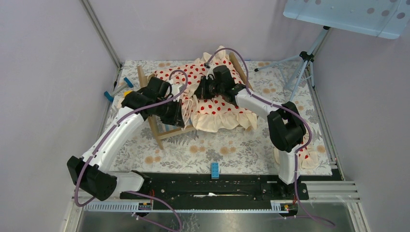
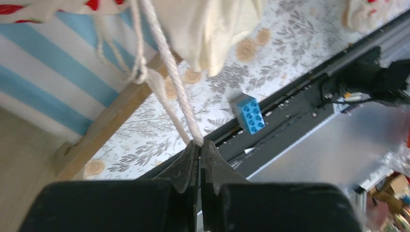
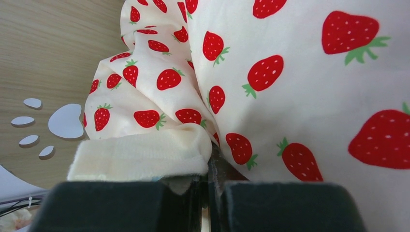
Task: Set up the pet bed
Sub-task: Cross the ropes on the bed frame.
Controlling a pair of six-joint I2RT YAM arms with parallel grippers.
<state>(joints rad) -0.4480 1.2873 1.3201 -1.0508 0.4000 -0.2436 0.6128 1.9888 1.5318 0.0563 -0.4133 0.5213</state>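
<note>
The surface point(image 1: 232, 150), covered in a floral print, carries everything. The pet bed point(image 1: 169, 131) stands at its far middle, set at a slant, with a rounded wooden end board at each end. Its blue-and-white striped mattress point(image 2: 38, 72) shows in my left wrist view. The cream blanket point(image 1: 217, 108), printed with red strawberries, lies rumpled over most of the bed, and its ruffled edge hangs over the near side rail. A small matching pillow point(image 1: 309, 158) lies well apart from the bed, at the near right of the surface, partly behind my right arm.

My right gripper point(image 3: 209, 169) is over the middle of the bed, jaws pressed together on a fold of the blanket, with a thick cream hem bunched just beside them. My left gripper point(image 2: 199, 145) is at the bed's left end, jaws closed tight on a twisted white cord point(image 2: 169, 63) that runs taut up toward the blanket. I cannot tell where that cord is fastened. A blue toy brick point(image 1: 214, 169) stands alone at the near edge of the surface.
</note>
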